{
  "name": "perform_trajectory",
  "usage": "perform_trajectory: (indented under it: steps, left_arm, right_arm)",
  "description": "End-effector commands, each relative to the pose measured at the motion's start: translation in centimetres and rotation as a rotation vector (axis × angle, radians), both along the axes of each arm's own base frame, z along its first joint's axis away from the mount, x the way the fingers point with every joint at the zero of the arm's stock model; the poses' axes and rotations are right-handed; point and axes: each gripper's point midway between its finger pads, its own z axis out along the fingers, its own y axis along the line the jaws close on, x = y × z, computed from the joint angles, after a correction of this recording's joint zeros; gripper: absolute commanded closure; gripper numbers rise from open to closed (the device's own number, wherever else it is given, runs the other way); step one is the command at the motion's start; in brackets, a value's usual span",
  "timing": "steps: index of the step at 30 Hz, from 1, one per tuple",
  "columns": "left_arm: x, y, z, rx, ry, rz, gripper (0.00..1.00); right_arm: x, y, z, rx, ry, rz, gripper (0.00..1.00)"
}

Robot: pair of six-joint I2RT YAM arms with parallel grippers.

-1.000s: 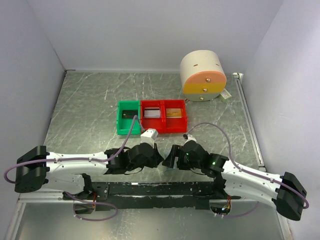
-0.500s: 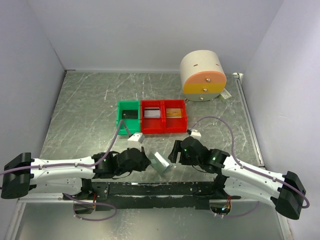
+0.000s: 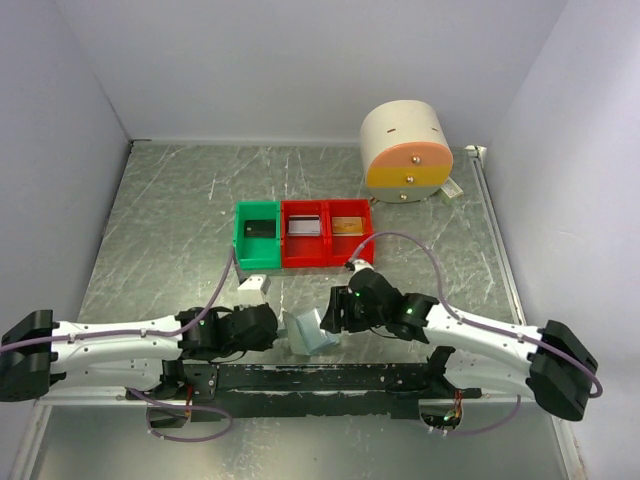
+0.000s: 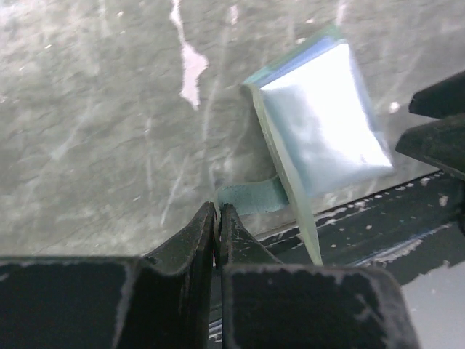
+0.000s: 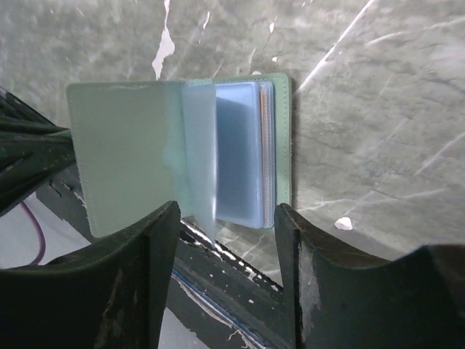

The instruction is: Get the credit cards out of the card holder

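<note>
The card holder [image 3: 308, 333], pale blue-green and soft, stands spread open on the table near the front rail. My left gripper [image 4: 218, 211] is shut on its small teal strap [image 4: 251, 198], and the holder [image 4: 320, 131] hangs beyond the fingertips. My right gripper [image 5: 227, 214] is open, its fingers on either side of the lower edge of the holder [image 5: 131, 156] without touching it. Thin orange-tan edges of the credit cards [image 5: 266, 145] show in the stacked blue sleeves on the right half. From above, the right gripper [image 3: 335, 315] sits just right of the holder and the left gripper [image 3: 272, 330] just left.
A green bin [image 3: 256, 235] and two joined red bins [image 3: 328, 246] sit mid-table; a tan card [image 3: 347, 226] lies in the right red one. A round cream and orange drawer unit [image 3: 405, 152] stands at the back right. The black rail [image 3: 320, 378] runs along the near edge.
The left gripper has drawn back to the left, still holding the holder, which now hangs open. The right gripper has stayed beside the holder and its jaws have narrowed a little.
</note>
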Motion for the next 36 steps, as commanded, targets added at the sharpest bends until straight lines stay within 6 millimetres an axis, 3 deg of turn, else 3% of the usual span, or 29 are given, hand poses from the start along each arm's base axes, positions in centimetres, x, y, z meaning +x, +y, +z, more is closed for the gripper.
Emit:
perform_trajectory:
  steps: [1,11,27,36]
  left_arm:
    - [0.2,2.4,-0.7,0.126,0.041,0.105,0.93]
    - [0.5,2.1,-1.0,0.138,0.03,0.115,0.93]
    - [0.6,2.3,-2.0,0.115,0.02,0.125,0.93]
    - [1.3,0.8,-2.4,0.041,-0.01,0.106,0.93]
  right_arm:
    - [-0.4,2.6,1.0,0.074,0.011,0.11,0.47]
    - [-1.9,4.6,1.6,0.176,0.062,0.205,0.55]
    - [-3.2,7.7,2.3,0.304,0.134,0.277,0.56]
    - [-3.5,8.2,1.6,0.353,0.168,0.247,0.56]
